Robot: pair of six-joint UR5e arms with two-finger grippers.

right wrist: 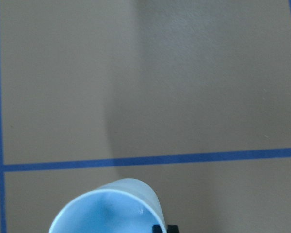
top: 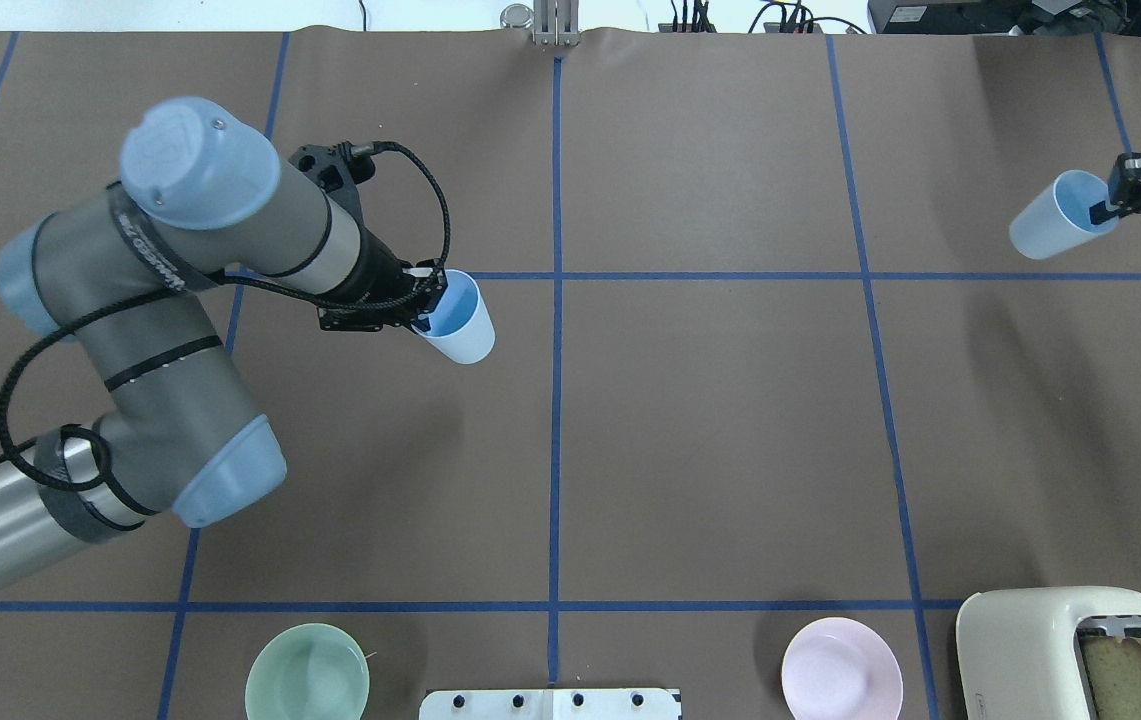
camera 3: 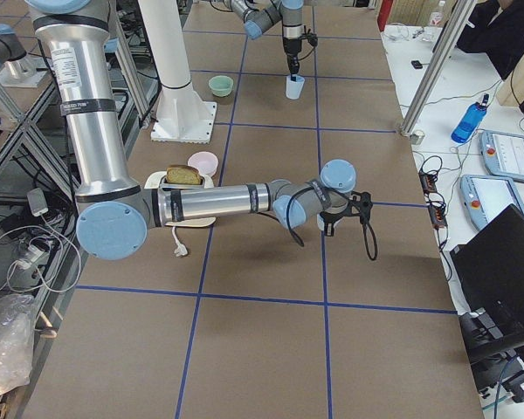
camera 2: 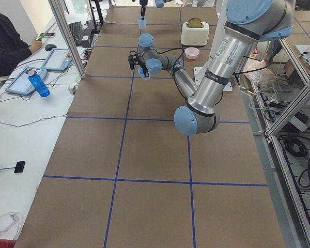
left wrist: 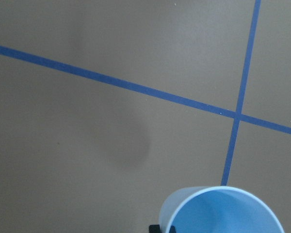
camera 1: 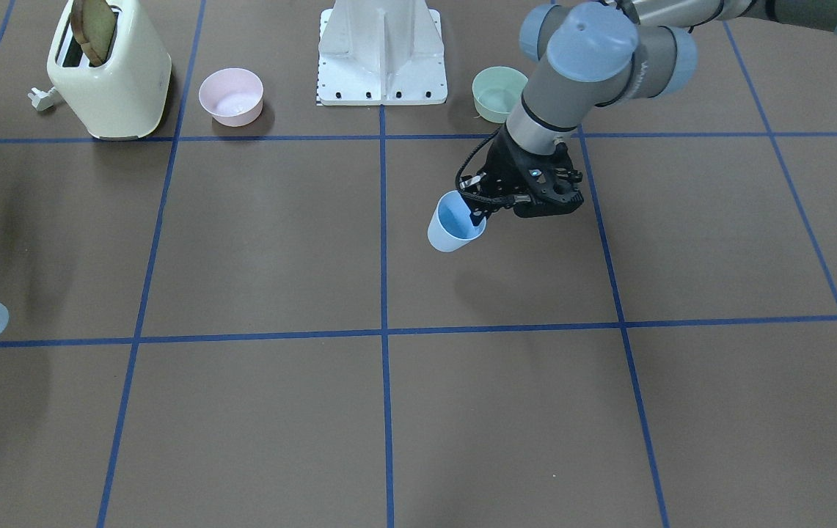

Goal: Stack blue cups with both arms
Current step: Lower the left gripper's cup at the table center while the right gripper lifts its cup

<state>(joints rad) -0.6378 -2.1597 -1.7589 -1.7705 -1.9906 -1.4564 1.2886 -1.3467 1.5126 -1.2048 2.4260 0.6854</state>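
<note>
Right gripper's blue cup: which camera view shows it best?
Overhead exterior: the whole blue cup shows, its rim pinched by the right gripper. Front-facing crops it at the frame edge; the right wrist view shows only its rim and inside; exterior left shows it tiny and far; exterior right largely hides it behind the arm.

1. Left arm [top: 170, 400]: grey tubes, pale-blue joint caps, black bands, lettering on one link.
2. Top cap: small screw at 2 o'clock.
3. Black cable loops along the wrist to the black left gripper [top: 428, 310].
4. Right arm [camera 3: 210, 202]: same finish.
5. Base [camera 1: 381, 51]: white, with black screw holes.
</note>
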